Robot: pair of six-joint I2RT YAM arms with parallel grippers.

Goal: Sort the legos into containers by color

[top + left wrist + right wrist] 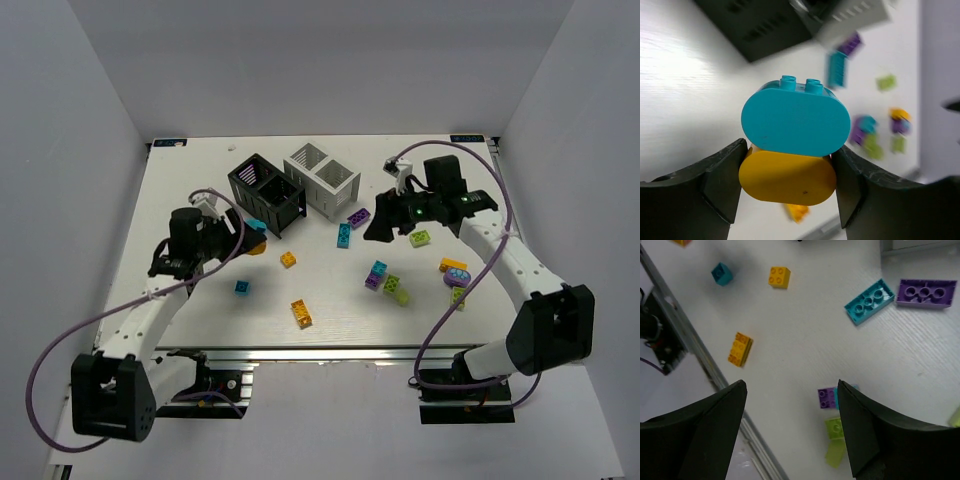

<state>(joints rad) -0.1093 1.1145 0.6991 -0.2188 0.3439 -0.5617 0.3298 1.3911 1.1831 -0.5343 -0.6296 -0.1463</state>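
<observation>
The left hand (788,189) is closed on an orange rounded brick (785,175), its dark fingers (720,185) pressed against the brick's two ends. A teal rounded brick (795,120) sits stacked directly on the orange one, studs toward the top of the frame. In the overhead view this hand is left of centre, just at the lower left corner of the black container (265,190); whether it touches the box cannot be told. The white container (322,178) stands just beside the black one, to its upper right.

The right hand (791,390), right of centre in the overhead view, has its jaws spread wide with nothing between them. In its wrist view a teal long brick (870,301) and a purple long brick (926,292) lie close together at upper right. A small orange brick (779,277) and a small teal brick (721,273) lie at upper left, and a longer orange brick (740,348) lies at mid left. A purple brick (826,397) and a lime brick (835,432) lie near the lower centre.
</observation>
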